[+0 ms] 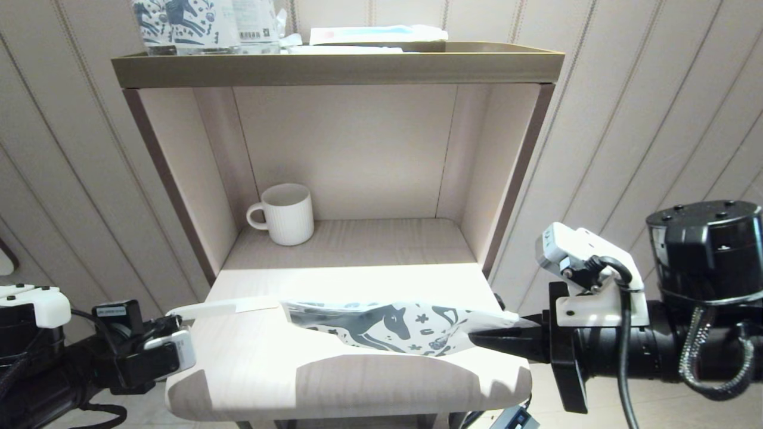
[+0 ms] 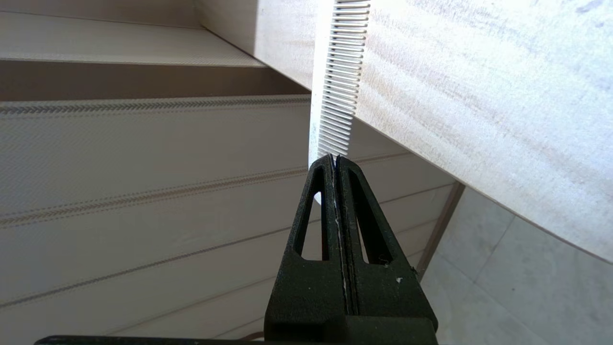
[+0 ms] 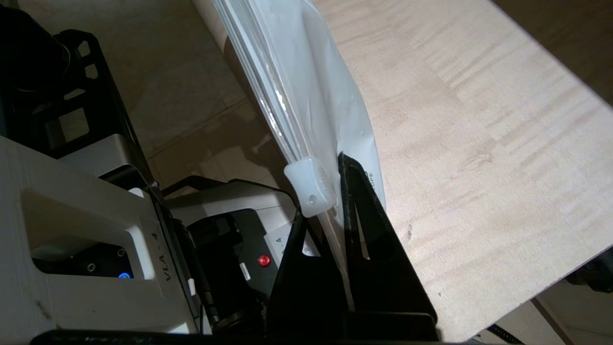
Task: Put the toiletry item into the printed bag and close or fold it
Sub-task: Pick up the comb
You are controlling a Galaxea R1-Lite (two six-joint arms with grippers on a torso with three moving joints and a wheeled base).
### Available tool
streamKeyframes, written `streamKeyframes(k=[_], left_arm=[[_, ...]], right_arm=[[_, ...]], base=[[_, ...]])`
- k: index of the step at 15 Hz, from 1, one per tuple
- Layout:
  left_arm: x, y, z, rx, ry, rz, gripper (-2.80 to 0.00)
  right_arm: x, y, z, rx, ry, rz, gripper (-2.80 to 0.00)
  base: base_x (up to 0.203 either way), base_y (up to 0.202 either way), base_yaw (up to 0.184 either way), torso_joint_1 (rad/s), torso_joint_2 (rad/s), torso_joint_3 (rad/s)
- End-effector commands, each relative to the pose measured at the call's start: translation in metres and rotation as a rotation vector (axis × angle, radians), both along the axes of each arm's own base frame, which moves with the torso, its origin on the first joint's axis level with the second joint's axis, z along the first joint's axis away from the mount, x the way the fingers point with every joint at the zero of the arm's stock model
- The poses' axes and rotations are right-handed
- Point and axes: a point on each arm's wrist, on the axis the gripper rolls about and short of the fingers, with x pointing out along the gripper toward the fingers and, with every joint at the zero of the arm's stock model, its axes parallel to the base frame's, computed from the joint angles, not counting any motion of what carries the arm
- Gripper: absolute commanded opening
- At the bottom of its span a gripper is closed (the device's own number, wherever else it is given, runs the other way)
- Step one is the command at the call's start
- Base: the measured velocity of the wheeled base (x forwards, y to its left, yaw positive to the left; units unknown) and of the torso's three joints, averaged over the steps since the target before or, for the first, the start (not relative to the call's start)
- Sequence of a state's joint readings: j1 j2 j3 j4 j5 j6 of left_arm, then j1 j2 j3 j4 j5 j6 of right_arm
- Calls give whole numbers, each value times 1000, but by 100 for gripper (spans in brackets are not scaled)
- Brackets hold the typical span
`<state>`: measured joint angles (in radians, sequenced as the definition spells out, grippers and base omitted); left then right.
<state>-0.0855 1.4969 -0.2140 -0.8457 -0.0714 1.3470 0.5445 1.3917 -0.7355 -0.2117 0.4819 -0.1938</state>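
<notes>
The toiletry item (image 1: 223, 308), a slim white comb, lies level just above the wooden shelf top (image 1: 262, 357). My left gripper (image 1: 171, 325) is shut on its left end. In the left wrist view the comb (image 2: 335, 72) runs straight out from the left gripper (image 2: 334, 158), teeth showing. The printed bag (image 1: 387, 328), white with a dark teal horse, hangs slightly lifted at the comb's right tip. I cannot tell whether the tip is inside. My right gripper (image 1: 480, 339) is shut on the bag's right end. In the right wrist view the bag (image 3: 306, 86) sits in the right gripper (image 3: 328, 184) beside its zip slider (image 3: 310, 187).
A white ribbed mug (image 1: 286, 213) stands at the back left of the alcove. The top shelf (image 1: 334, 67) carries upright horse-printed packs (image 1: 179, 24) and a flat blue-and-white packet (image 1: 375, 33). The alcove's side walls close in the back; the rounded front edge (image 1: 346, 408) is near me.
</notes>
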Motion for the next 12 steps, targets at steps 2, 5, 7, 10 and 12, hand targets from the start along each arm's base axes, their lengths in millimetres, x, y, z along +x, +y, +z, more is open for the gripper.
streamKeyframes(k=[2, 5, 7, 10, 12], left_arm=[[-4, 0, 7, 0, -37, -1, -280], [-7, 0, 12, -6, -63, -5, -280], [-10, 0, 14, -15, -70, -26, 0], [-14, 1, 14, -11, -73, -16, 0], [-18, 1, 13, -8, -71, -15, 0]], right_arm=[[0, 1, -1, -1, 2, 5, -280], [0, 1, 0, 1, -2, 5, -280], [-1, 1, 0, 0, -1, 7, -280], [-2, 0, 0, 1, -1, 6, -280], [-2, 1, 0, 1, -2, 10, -280]], base=[[0, 0, 0, 0, 0, 0], [0, 0, 0, 0, 0, 0], [0, 0, 0, 0, 0, 0], [0, 0, 0, 0, 0, 0], [0, 0, 0, 0, 0, 0]])
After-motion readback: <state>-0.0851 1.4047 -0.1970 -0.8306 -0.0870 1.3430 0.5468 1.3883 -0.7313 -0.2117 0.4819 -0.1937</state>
